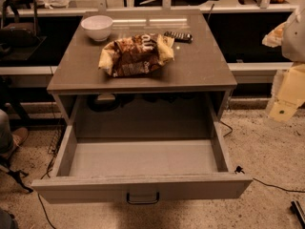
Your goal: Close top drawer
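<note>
subject: drawer, top of the cabinet, found pulled fully out toward the near side. its front panel is the nearest thing in view and its interior is bare.

gripper: pale, blocky, at the right edge, right of the cabinet and farther back than the front panel, well apart from it. open or closed: cannot tell.

risks, as judged:
- the gripper stands off to the right. a push landing on the panel's right corner rather than near the handle could rack the drawer in its runners and jam it part way.
- a thin black cable lies on the floor, with a small dark clip just beside the drawer's right near corner. it might snag the arm or get drawn in.
- a hard shove could jolt the top and shift the bowl (it sits near the far left corner).

materials: the drawer and top are flat, matte grey-brown panels with square edges. the handle is a slim dark metal bail. the bowl is smooth, white and round. the chip bag is crinkled and glossy, and lies slumped at mid-top. the floor is speckled stone.
</note>
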